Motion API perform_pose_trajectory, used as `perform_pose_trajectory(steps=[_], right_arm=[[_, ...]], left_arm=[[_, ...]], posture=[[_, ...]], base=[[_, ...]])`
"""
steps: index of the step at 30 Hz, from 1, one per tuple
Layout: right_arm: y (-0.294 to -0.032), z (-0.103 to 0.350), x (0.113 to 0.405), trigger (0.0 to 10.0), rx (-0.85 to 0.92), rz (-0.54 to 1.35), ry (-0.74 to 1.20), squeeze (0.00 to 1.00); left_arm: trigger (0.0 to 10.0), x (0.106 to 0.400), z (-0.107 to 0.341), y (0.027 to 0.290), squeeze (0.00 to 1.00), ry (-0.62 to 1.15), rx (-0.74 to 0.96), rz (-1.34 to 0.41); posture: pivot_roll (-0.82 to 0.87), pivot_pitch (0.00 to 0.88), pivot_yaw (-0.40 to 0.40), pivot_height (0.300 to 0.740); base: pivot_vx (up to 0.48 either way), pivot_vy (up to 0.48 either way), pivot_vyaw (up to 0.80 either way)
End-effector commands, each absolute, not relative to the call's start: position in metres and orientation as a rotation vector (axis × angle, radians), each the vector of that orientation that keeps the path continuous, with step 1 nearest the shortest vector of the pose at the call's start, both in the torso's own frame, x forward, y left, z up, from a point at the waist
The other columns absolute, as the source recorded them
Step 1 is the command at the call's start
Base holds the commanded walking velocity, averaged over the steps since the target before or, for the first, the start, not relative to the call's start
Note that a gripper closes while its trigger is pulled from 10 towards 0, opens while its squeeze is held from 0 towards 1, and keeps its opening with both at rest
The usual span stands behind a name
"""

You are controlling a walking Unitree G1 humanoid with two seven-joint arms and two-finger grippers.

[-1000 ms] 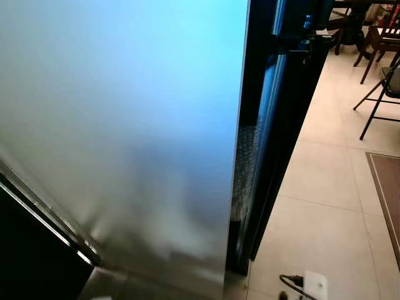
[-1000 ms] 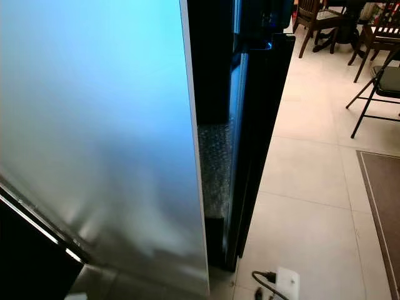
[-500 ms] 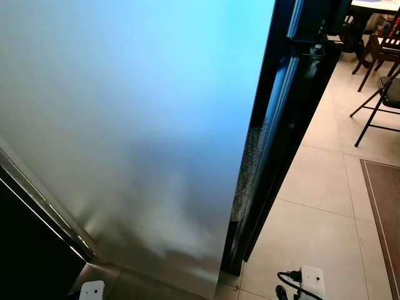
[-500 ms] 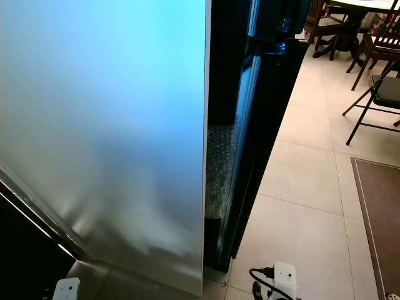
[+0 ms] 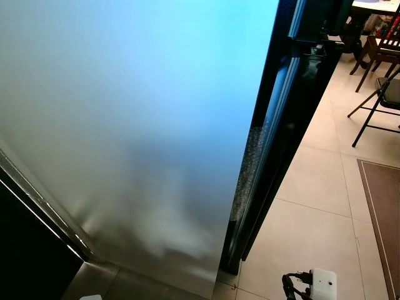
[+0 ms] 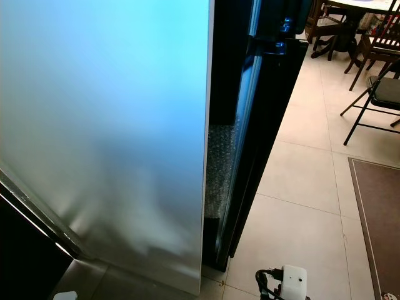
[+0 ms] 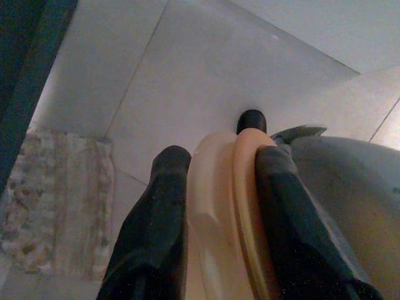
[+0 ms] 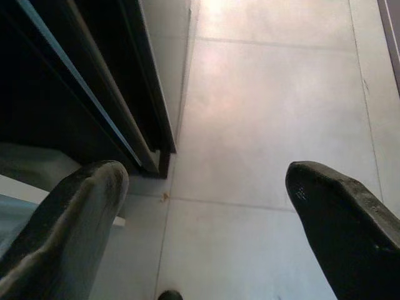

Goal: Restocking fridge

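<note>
A tall frosted pale door panel [image 5: 125, 125] stands close before me and takes up the left of the eye views. Beside it is the black fridge body [image 5: 294, 112], with a narrow dark gap [image 5: 250, 169] between them. In the left wrist view my left gripper [image 7: 222, 156] is shut on a cream and orange bottle-like object [image 7: 219, 206] with a dark tip, held over pale floor tiles. In the right wrist view my right gripper [image 8: 206, 181] is open, its fingers wide apart above the floor near the fridge's black base [image 8: 119, 119].
My white and black right gripper is above the tiles by the fridge's foot. A folding chair [image 5: 381, 100], dark wooden chairs [image 6: 375, 44] and a brown rug [image 5: 384, 206] are to the right. A patterned mat [image 7: 56, 200] lies on the floor.
The whole picture has shifted a little, so the camera moved: the door edge and my right gripper sit further right in the left eye view. My right gripper also rose a little and turned; nothing else visibly moved.
</note>
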State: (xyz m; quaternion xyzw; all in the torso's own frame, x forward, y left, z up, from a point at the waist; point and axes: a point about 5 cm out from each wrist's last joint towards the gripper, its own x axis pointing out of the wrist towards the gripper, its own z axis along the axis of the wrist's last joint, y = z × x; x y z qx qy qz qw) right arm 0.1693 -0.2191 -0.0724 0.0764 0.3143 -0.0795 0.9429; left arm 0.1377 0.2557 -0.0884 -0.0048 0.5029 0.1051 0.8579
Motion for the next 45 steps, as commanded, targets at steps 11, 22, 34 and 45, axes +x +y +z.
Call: perform_pose_trajectory(steps=[11,22,34,45], right_arm=[[-0.235,-0.009,0.223,10.0,0.018,-0.167,0.185,0.00],[-0.232,0.053,0.239,10.0,-0.019,-0.159,-0.092,0.00],[-0.205,0.094,0.244,10.0,0.189,0.152,-0.095,0.00],[-0.193,0.142,0.271,10.0,0.126,0.272,-0.137,0.00]], left_arm=[[10.0,0.115,-0.097,0.252,0.00,1.105,-0.018,0.207],[10.0,0.105,-0.099,0.253,0.00,1.126,-0.005,0.192],[10.0,0.104,-0.099,0.253,0.00,1.128,0.002,0.190],[10.0,0.106,-0.098,0.254,0.00,1.116,-0.003,0.192]], posture=[[-0.01,0.000,-0.045,0.740],[-0.02,0.000,-0.038,0.740],[-0.03,0.000,-0.047,0.740],[-0.02,0.000,-0.057,0.740]], base=[[0.000,0.000,0.00],[0.000,0.000,0.00],[0.000,0.000,0.00],[0.000,0.000,0.00]])
